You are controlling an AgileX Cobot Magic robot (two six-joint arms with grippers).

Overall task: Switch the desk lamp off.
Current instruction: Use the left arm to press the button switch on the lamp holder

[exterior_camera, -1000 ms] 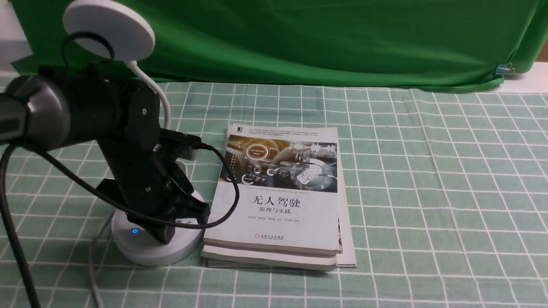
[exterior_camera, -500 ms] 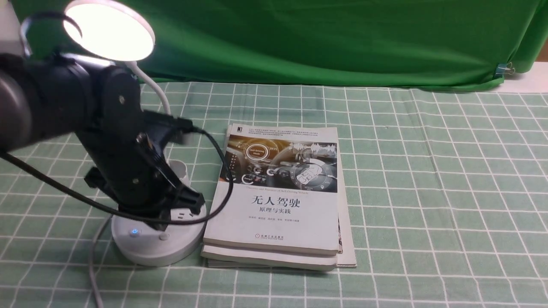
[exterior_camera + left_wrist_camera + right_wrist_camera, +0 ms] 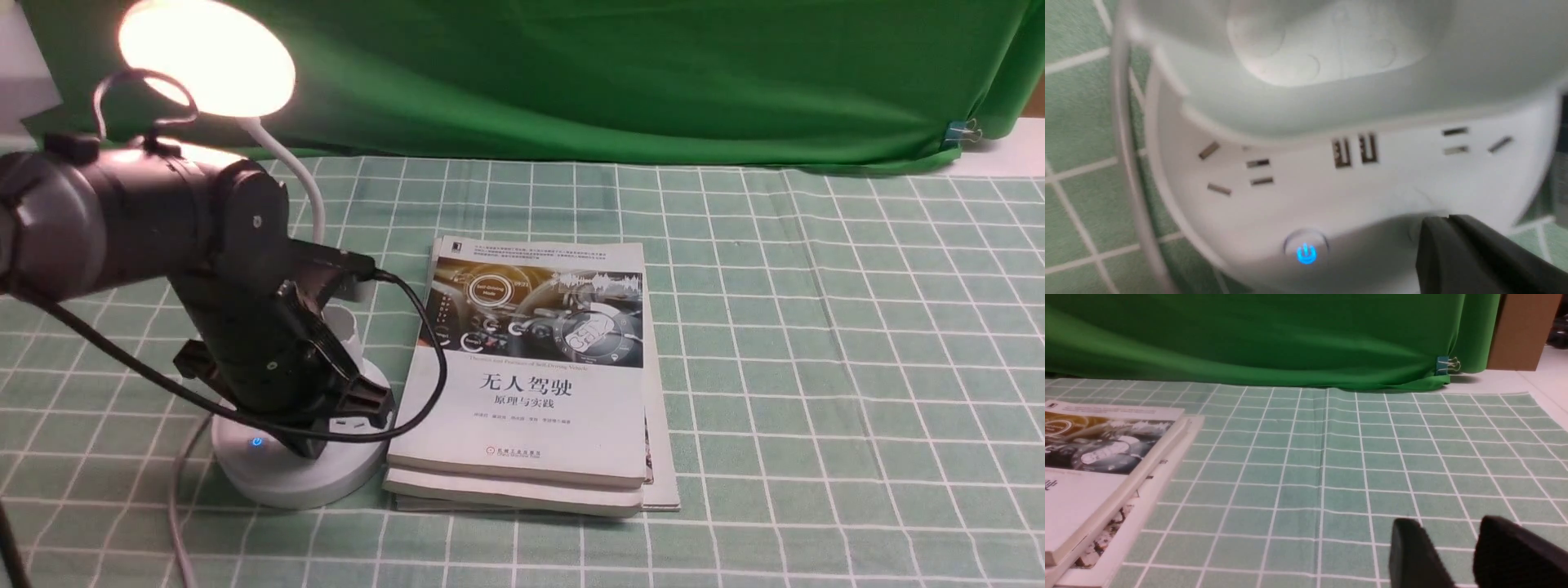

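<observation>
Glowing at the left of the checked surface (image 3: 816,367), desk lamp (image 3: 204,57) beside a book (image 3: 531,384) titled 无人驾驶 原理与实践; left end effector (image 3: 314,445) clenched, tip at the base (image 3: 269,483) near a blue power symbol (image 3: 1305,253); right end effector (image 3: 1449,526) released, empty.

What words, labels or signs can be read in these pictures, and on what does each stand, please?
"无人驾驶": title on the cover of the top book.
"原理与实践": subtitle just beneath it.
Power symbol, glowing blue: on a button of the desk lamp.
The cover's remaining print is too small to read.
</observation>
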